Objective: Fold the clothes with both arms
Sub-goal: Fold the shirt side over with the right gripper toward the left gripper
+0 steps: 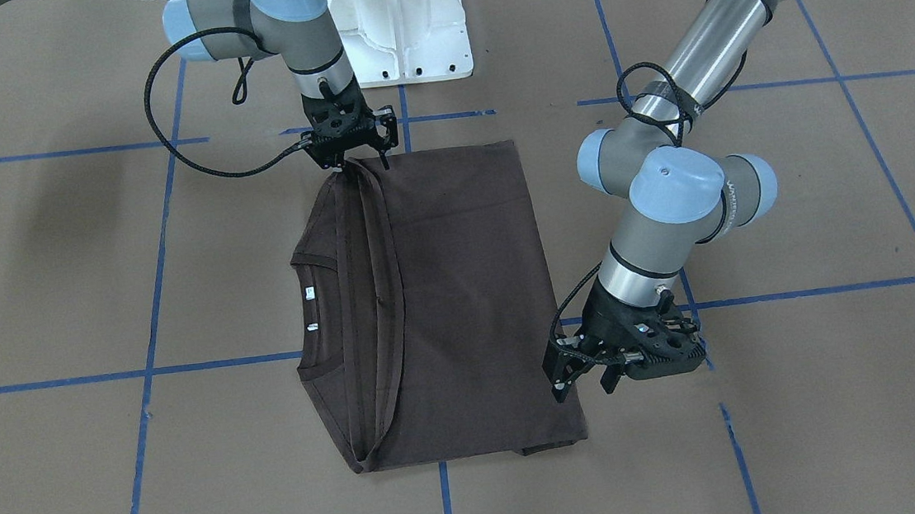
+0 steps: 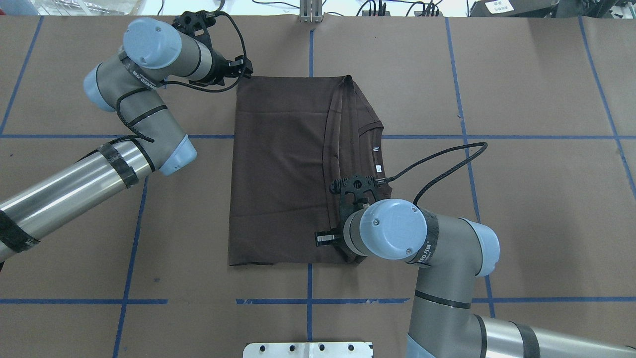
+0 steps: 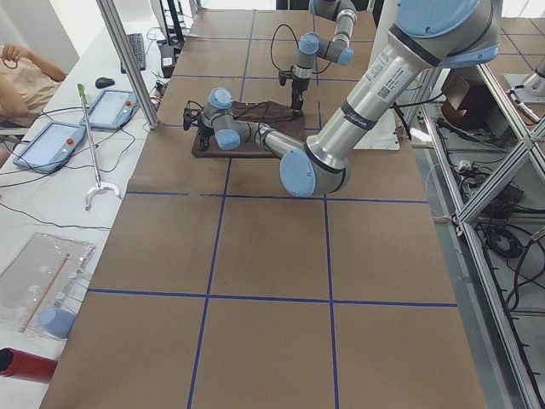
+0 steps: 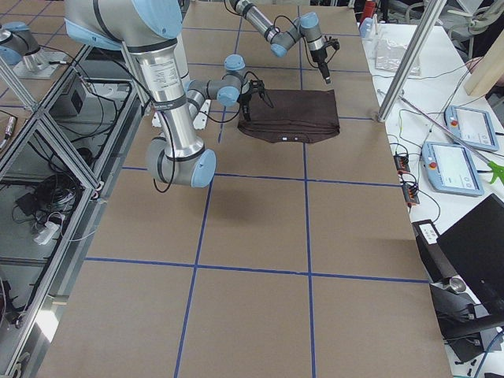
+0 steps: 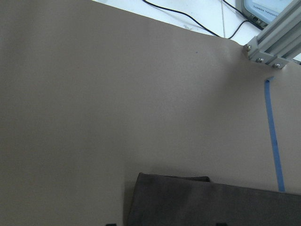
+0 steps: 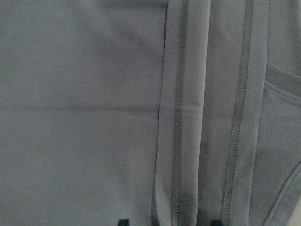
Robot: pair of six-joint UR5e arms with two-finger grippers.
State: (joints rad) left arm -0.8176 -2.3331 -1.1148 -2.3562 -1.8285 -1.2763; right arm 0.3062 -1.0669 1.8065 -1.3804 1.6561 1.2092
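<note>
The clothes are one dark brown T-shirt, lying flat and folded into a rectangle, with its hems stacked beside the neck and the white tags. My right gripper is open at the shirt's near edge, over the stacked hems. Its fingertips show apart in the right wrist view. My left gripper stands open beside the shirt's far corner, touching nothing. In the overhead view the right gripper's tips show beside the wrist.
The white pedestal base stands at the table's near edge. Blue tape lines grid the brown paper. Beyond the far edge are metal posts, tablets and a seated person.
</note>
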